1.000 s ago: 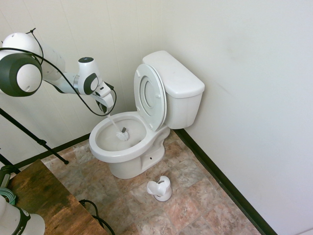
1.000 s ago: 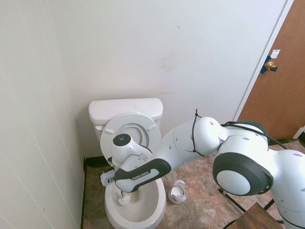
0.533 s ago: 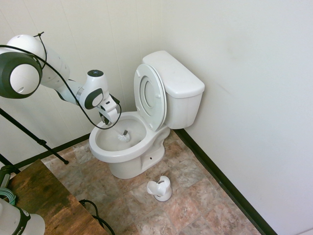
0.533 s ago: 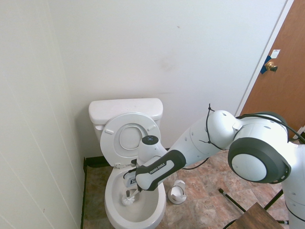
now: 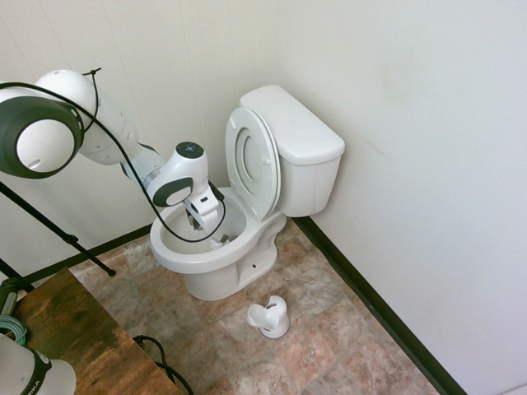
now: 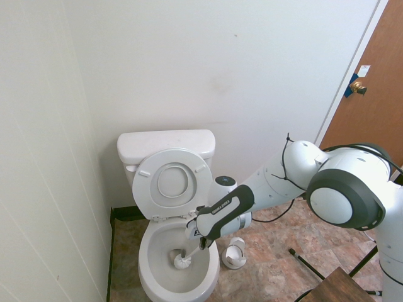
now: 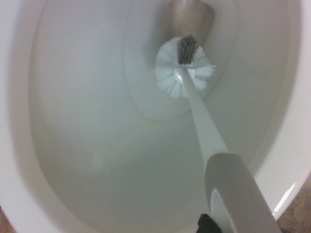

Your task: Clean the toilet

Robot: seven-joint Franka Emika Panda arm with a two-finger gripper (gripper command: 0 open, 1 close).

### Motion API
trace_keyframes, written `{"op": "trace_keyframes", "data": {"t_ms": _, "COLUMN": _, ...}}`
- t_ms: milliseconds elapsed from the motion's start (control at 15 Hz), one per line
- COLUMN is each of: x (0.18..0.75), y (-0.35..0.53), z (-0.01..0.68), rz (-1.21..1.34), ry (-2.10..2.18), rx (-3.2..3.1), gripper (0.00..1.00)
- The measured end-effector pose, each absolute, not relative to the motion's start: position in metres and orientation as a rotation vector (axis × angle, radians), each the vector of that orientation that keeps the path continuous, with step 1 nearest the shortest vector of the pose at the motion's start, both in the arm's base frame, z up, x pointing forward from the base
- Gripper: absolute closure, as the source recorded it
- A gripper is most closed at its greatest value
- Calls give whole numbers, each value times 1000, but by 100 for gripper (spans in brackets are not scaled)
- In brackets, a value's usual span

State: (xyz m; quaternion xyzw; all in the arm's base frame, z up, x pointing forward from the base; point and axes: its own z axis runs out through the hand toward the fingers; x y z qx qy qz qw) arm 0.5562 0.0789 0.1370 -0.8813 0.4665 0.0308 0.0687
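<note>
Risk lies mainly in the grip: the gripper is clenched on the upper end of the toilet brush, whose handle slants down into the bowl. Hard sideways pressure against the ceramic could twist the slim handle between the jaws or lever it out, in which case the brush would drop into the bowl. A fast sweep could also flick water over the rim onto the tiled floor.

Toilet stands in the corner against the rear wall, with seat and lid raised against the tank.

Wrist view shows what neither exterior view resolves: the bristle head sits low in the bowl, just beside the drain opening. Exterior views alone show the brush holder on the floor, near the toilet base. Second exterior view alone shows the door.
</note>
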Motion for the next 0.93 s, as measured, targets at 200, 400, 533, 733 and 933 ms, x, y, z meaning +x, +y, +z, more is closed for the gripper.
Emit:
{"op": "trace_keyframes", "data": {"t_ms": 200, "x": 571, "y": 60, "z": 150, "rz": 61, "ry": 1442, "rx": -2634, "gripper": 100}}
{"op": "trace_keyframes", "data": {"t_ms": 400, "x": 599, "y": 63, "z": 156, "rz": 34, "ry": 1452, "rx": -2622, "gripper": 100}}
{"op": "trace_keyframes", "data": {"t_ms": 533, "x": 620, "y": 73, "z": 159, "rz": -1, "ry": 1464, "rx": -2627, "gripper": 100}}
{"op": "trace_keyframes", "data": {"t_ms": 733, "x": 647, "y": 103, "z": 185, "rz": -52, "ry": 1450, "rx": -2639, "gripper": 100}}
{"op": "trace_keyframes", "data": {"t_ms": 933, "x": 665, "y": 135, "z": 205, "rz": -75, "ry": 1415, "rx": -2668, "gripper": 100}}
